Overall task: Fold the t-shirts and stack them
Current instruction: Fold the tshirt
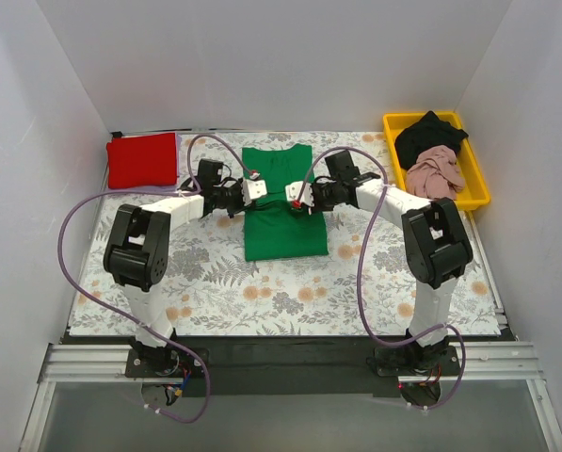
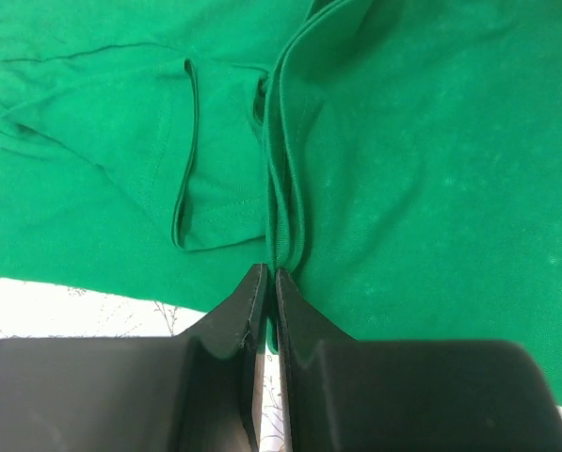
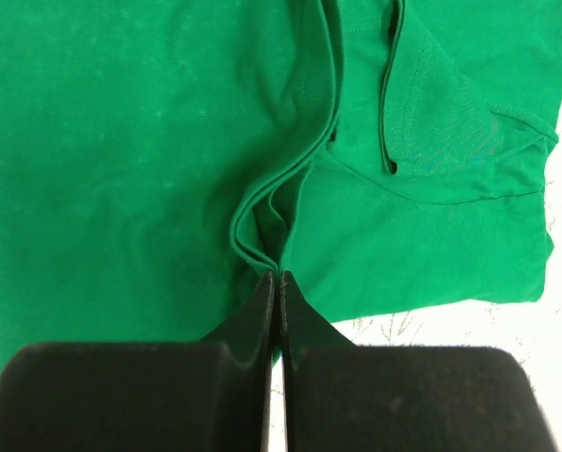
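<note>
A bright green t-shirt lies in the middle of the floral-print cloth, its sides folded in. My left gripper is shut on the shirt's left edge, pinching a fold of green cloth. My right gripper is shut on the shirt's right edge, pinching a fold. A folded red t-shirt lies at the back left. A black t-shirt and a dusty pink t-shirt lie crumpled in the yellow tray.
The grey-and-orange floral cloth covers the table. White walls close in the back and both sides. Purple cables loop beside both arms.
</note>
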`<move>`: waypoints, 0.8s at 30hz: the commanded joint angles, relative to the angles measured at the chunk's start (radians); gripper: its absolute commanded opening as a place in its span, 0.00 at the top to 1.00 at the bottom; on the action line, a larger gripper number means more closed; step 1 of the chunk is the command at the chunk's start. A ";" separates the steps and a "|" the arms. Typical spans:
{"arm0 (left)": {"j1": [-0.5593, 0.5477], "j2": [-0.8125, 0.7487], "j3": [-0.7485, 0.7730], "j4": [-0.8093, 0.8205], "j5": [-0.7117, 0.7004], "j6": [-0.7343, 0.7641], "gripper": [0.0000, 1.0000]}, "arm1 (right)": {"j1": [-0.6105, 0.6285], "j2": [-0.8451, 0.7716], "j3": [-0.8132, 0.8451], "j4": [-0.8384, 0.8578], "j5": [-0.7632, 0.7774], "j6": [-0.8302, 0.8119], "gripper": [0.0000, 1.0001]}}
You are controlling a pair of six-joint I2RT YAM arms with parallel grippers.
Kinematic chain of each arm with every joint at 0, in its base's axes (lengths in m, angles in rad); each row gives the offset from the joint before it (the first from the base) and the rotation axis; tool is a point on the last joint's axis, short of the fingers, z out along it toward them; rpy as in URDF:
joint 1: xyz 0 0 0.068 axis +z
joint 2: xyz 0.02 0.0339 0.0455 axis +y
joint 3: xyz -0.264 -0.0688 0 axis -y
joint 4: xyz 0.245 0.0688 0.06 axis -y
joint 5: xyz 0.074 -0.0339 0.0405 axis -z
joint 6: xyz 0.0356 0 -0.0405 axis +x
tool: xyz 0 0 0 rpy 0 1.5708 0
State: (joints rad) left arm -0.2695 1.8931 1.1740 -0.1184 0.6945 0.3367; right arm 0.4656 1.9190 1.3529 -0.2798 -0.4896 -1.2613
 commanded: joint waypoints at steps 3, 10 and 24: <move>0.012 0.020 0.027 0.074 -0.012 0.009 1.00 | -0.004 0.028 0.071 0.053 -0.010 -0.015 0.99; 0.016 0.052 0.119 0.108 -0.088 -0.174 0.67 | -0.007 0.091 0.204 0.073 0.092 0.128 0.65; 0.012 -0.296 -0.111 -0.072 0.048 -0.321 0.57 | -0.007 -0.294 -0.061 -0.120 -0.018 0.145 0.59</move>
State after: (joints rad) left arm -0.2348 1.6840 1.1229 -0.1135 0.6846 0.0299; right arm 0.4339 1.6894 1.3685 -0.3157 -0.4442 -1.1137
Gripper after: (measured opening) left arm 0.421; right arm 0.401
